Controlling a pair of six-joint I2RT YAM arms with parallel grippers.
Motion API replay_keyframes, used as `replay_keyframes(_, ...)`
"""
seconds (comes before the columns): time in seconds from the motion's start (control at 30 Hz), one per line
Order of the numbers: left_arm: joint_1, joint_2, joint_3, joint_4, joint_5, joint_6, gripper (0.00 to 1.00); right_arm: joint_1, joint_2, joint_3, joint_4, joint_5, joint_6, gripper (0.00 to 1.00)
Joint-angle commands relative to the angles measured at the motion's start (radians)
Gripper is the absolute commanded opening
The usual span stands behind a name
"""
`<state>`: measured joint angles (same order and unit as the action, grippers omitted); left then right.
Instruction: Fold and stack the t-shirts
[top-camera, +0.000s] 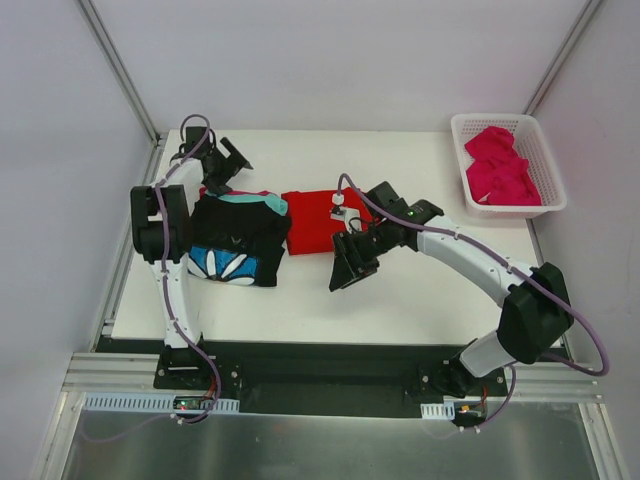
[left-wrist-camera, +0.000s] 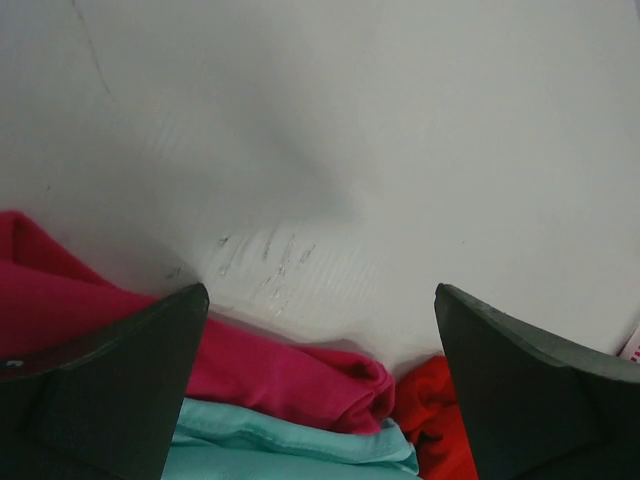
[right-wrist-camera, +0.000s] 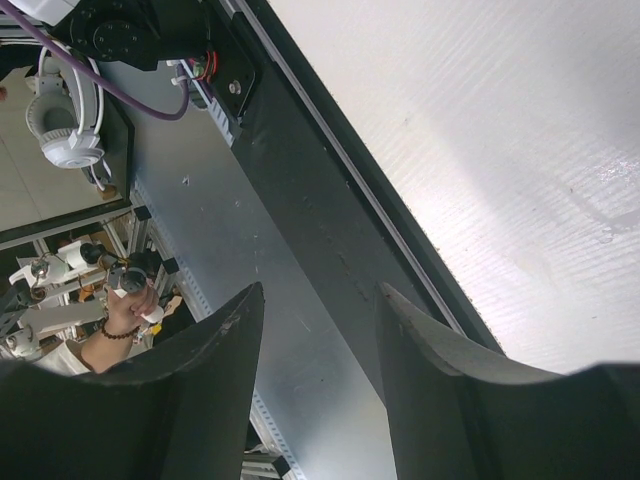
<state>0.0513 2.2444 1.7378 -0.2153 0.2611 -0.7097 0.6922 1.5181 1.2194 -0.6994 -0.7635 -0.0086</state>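
Where the two arms work, the surface is a white table (top-camera: 420, 290) enclosed by pale wall panels (top-camera: 330, 60) on metal posts, with a black rail (top-camera: 330, 355) along its near edge. A white lattice basket (top-camera: 500, 118) at the far right holds magenta-pink cloth (top-camera: 503, 165).

The black floral t-shirt (top-camera: 238, 240) lies folded left of centre, its teal collar (top-camera: 245, 198) toward the far side and its flower print at the near end. The red t-shirt (top-camera: 315, 222) lies folded just to its right, its long axis running left to right.

The left wrist view shows a magenta-pink t-shirt (left-wrist-camera: 270, 365) under the teal collar, touching the red one. The right wrist view shows a metal floor (right-wrist-camera: 200, 250) beyond the rail and a person's hand (right-wrist-camera: 128, 312).

The left gripper (top-camera: 228, 165) hangs over the far edge of the shirts, jaws spread wide and empty. The right gripper (top-camera: 352, 265) hangs above the table just near of the red t-shirt, jaws apart and gripping nothing.
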Motion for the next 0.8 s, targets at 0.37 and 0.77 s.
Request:
replay_keyframes(0.37,-0.047,-0.288,-0.354,-0.067,0.001,0.026,0.99,0.027,-0.13,-0.035,-0.005,0.015,0.033,0.51)
replay_keyframes(0.77,-0.14,-0.351,-0.369,-0.068,-0.045,-0.036,0.99,0.033,-0.231,-0.104,0.003,0.067,0.047,0.51)
